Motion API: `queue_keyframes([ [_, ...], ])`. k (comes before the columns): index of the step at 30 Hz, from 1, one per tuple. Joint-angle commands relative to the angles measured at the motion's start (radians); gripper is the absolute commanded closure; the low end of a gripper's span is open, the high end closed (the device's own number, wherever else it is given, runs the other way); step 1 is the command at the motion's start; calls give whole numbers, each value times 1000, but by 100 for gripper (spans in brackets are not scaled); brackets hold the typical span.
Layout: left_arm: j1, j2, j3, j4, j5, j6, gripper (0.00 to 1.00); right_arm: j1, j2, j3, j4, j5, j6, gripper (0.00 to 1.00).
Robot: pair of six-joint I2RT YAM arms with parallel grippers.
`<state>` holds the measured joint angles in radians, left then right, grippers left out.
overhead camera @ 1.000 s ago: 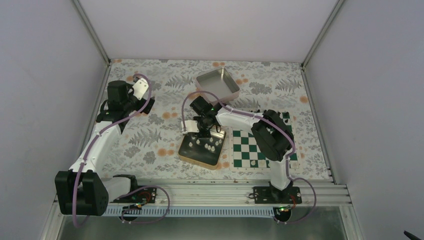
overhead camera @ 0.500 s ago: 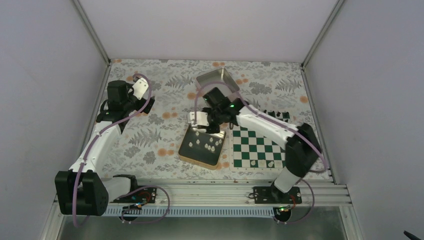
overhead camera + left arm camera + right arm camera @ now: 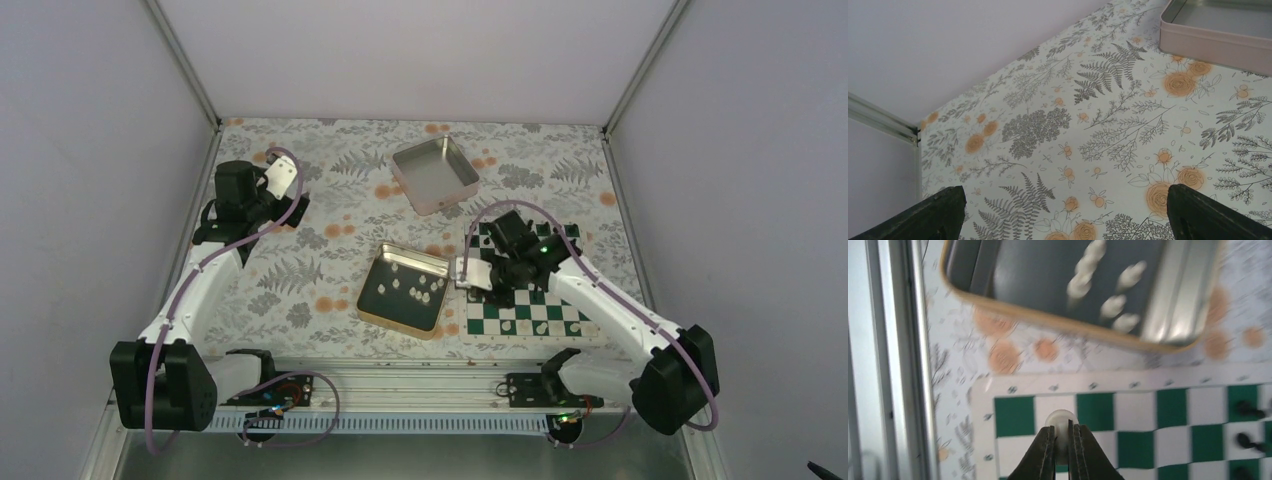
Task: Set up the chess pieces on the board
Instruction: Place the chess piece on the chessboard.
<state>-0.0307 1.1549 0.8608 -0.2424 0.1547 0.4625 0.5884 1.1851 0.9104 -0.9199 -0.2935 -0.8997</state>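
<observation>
My right gripper (image 3: 1062,434) is shut on a small white chess piece (image 3: 1060,419) and holds it over the near left part of the green and white board (image 3: 1148,410). In the top view the gripper (image 3: 497,277) is at the board's (image 3: 530,322) left side. Several white pieces (image 3: 410,290) lie in the dark open tin (image 3: 383,311) left of the board; they also show blurred in the right wrist view (image 3: 1113,305). A few white pieces (image 3: 540,326) stand on the board's near rows. My left gripper (image 3: 1063,210) is open and empty over the flowered cloth, far left.
An empty metal tin (image 3: 436,175) lies at the back middle, and its wall shows in the left wrist view (image 3: 1215,45). Black pieces (image 3: 1248,410) stand on the board's far squares. A metal rail (image 3: 400,385) runs along the near edge. Grey walls close in the sides.
My right arm has lifted out of the dark tin and swung right to the board's left side with a white piece in its jaws. The left arm has not moved.
</observation>
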Motion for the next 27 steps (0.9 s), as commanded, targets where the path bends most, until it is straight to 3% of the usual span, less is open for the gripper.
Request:
queue_keyframes([
  [1, -4, 12, 17, -1, 15, -5, 0, -3, -30, -117, -57, 42, -30, 96],
  [11, -5, 20, 6, 4, -1, -2, 0, -18, -40, -265, -5, 104, -99, 96],
  [27, -5, 37, 9, 3, -6, 0, 0, -31, 11, -270, 40, 53, -107, 96],
])
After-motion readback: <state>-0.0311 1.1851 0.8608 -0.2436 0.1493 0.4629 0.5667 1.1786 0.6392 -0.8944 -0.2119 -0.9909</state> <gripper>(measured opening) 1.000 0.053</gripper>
